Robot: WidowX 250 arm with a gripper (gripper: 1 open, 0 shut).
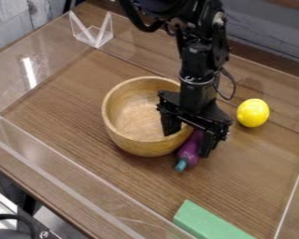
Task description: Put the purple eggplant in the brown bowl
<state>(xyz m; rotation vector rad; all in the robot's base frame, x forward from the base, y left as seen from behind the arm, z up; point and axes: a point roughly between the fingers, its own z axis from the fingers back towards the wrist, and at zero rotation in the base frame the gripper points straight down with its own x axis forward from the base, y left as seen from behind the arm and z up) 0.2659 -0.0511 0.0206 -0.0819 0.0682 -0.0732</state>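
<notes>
The purple eggplant (189,153) lies on the wooden table just right of the brown bowl (139,117), its blue-teal stem cap pointing toward the front. My black gripper (193,138) hangs straight down over the eggplant's upper end, fingers on either side of it, right against the bowl's right wall. The fingers look open around the eggplant, which still rests on the table. The bowl is empty. The upper end of the eggplant is hidden by the fingers.
A round yellow lemon (252,113) sits to the right of the gripper. A flat green block (219,223) lies at the front right. Clear acrylic walls (64,163) surround the table; a clear stand (92,29) is at the back left.
</notes>
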